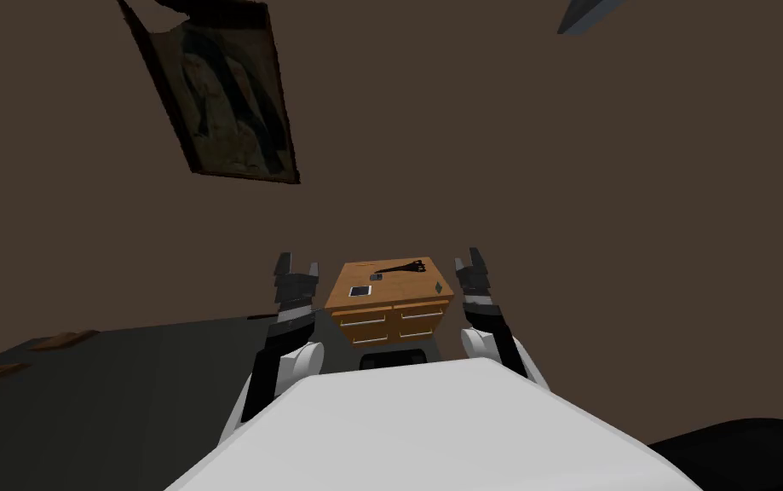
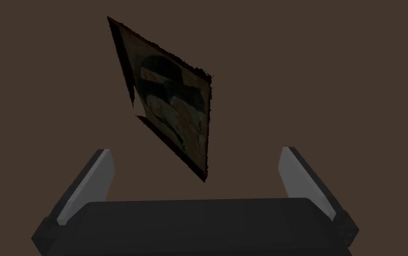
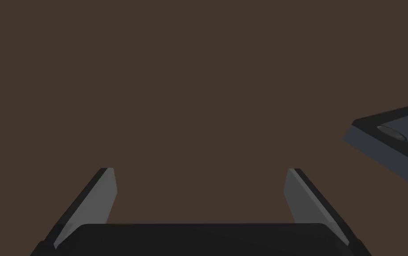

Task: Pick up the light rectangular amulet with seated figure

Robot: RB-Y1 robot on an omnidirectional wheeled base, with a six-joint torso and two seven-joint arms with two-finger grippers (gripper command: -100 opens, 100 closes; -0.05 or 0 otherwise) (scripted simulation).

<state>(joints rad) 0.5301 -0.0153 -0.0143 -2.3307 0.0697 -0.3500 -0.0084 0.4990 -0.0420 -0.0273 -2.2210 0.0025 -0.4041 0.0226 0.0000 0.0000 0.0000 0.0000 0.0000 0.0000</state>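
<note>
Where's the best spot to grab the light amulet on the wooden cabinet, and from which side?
Probably from straight above, pinching two opposite edges. The amulet lies flat on the cabinet top near its front left corner, so only its thin rim offers grip. The open left gripper is nearer.

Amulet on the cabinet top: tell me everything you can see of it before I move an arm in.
The amulet is a small, flat rectangle with a dark middle and a light edge, lying on the brown wooden cabinet top near its front left corner. The seated figure is too small to make out. Only the top touches it; a small dark object lies just behind it, apart. The left gripper is the nearer one, off to its side, fingers open.
</note>
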